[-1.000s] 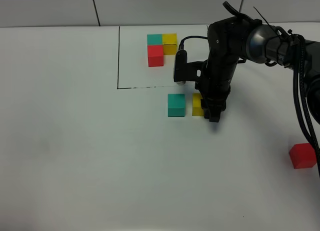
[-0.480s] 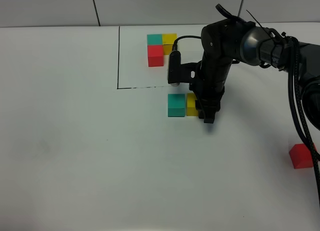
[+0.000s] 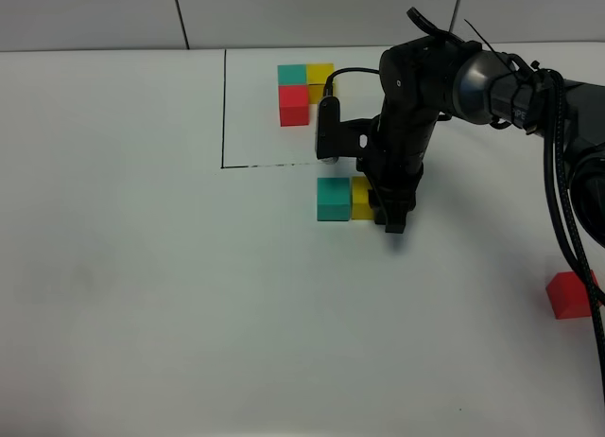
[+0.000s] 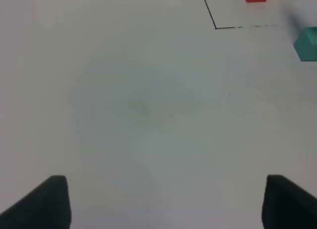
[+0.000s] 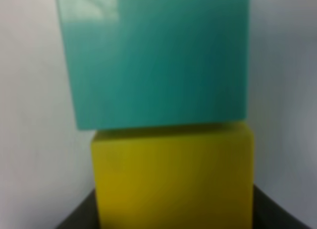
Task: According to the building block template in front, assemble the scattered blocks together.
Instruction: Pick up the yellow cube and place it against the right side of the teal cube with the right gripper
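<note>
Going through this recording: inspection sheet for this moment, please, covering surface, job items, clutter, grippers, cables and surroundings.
Surface: white table with a black outline drawn on it.
Job's things: template inside the outline; teal block and yellow block touching side by side just below it; red block apart, far right.
Clutter: nothing seen.
Grippers: right gripper shut, at the yellow block's side away from the teal one; left gripper open over bare table.
Cables: black cables along the right arm.
Surroundings: tiled wall behind the table.

black right arm (image 3: 421, 106), glossy grey joint, bundled black cables (image 3: 564, 186)
</note>
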`<act>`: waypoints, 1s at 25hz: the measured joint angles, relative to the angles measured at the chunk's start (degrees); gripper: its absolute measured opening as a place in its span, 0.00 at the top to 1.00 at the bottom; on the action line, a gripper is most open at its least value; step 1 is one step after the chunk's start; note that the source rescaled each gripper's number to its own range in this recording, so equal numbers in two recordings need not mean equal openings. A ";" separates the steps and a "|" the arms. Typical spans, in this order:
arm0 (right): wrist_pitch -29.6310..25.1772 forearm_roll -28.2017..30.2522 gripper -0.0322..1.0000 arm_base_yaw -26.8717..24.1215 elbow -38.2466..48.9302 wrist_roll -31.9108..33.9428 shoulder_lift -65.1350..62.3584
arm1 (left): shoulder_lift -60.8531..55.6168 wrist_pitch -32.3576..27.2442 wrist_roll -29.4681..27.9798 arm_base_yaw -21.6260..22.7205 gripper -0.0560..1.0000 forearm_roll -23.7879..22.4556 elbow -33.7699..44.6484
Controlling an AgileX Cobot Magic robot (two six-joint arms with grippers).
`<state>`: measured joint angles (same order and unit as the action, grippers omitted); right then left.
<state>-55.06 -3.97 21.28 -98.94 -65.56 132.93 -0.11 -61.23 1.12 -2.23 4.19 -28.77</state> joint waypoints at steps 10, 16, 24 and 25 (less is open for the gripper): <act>0.72 -1.53 0.96 0.07 0.00 -1.62 0.00 | 0.00 0.01 0.00 0.00 0.28 0.00 0.00; 0.78 -1.82 0.96 0.08 0.00 -3.94 0.00 | 0.00 0.01 0.00 0.00 0.28 0.00 0.00; 0.79 -1.82 0.96 0.13 0.00 -3.88 0.00 | 0.00 0.01 0.00 0.00 0.28 0.00 0.00; 0.79 -1.82 0.96 0.13 0.00 -3.77 0.00 | 0.00 0.01 0.00 0.00 0.28 0.00 0.00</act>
<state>-54.26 -5.79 21.41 -98.94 -69.32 132.93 -0.11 -61.22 1.12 -2.23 4.19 -28.77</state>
